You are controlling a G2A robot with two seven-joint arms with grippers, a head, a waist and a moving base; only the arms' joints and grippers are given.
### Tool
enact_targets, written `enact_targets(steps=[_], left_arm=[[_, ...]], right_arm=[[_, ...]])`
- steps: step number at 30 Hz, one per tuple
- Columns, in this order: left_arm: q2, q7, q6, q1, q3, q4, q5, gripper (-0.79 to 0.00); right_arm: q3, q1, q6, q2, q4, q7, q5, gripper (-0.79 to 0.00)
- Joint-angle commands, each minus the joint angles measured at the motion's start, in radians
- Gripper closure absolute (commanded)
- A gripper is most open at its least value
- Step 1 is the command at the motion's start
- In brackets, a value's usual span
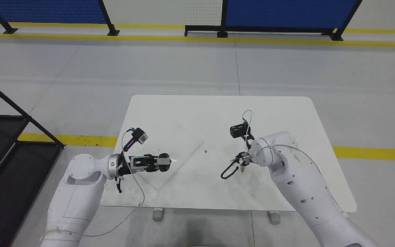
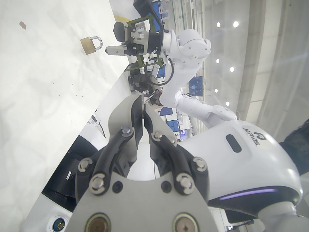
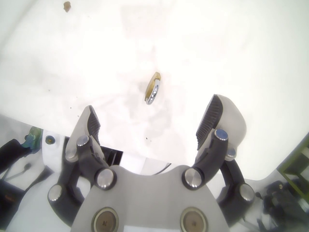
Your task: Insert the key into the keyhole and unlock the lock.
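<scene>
The lock (image 3: 152, 88), a brass padlock with a silver shackle, sits on the white table (image 1: 290, 123) a little right of centre, in the near half. Its shackle looks seated in the body. The near table edge runs not far behind it in the right wrist view, and the far and right edges are well apart from it.

The right gripper (image 3: 154, 109) stands just beside the lock with its jaws spread wide. The shackle end points toward it, and nothing is between its pads (image 3: 209, 119). In the left wrist view a small gap shows between the nearest finger and the shackle.

The key (image 2: 144, 98) is clamped in the left gripper (image 2: 143, 103), whose jaws are pressed narrow around it. Only a thin blade pokes past the fingertips, aimed rightward toward the lock. This gripper is over the near left part of the table, and a stretch of white tabletop separates key and lock.

The right wrist view meets the lock edge-on, as a thin sliver. The left wrist view sees its broad brass face and the shackle loop. It stands upright rather than lying flat.

There is one lock, one key and two grippers. One small brown spot (image 3: 66, 6) marks the table, well apart from the lock.
</scene>
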Motion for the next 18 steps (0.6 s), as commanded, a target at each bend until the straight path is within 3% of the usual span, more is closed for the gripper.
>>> enact_targets(steps=[1, 18], left_arm=[[0.0, 0.0, 0.0, 0.0, 0.0, 0.0, 0.0, 0.0], [0.0, 0.0, 0.0, 0.0, 0.0, 0.0, 0.0, 0.0]], right_arm=[[-0.006, 0.012, 0.017, -0.005, 0.03, -0.005, 0.007, -0.785], [-0.008, 0.019, 0.025, -0.009, 0.041, -0.011, 0.016, -0.785]])
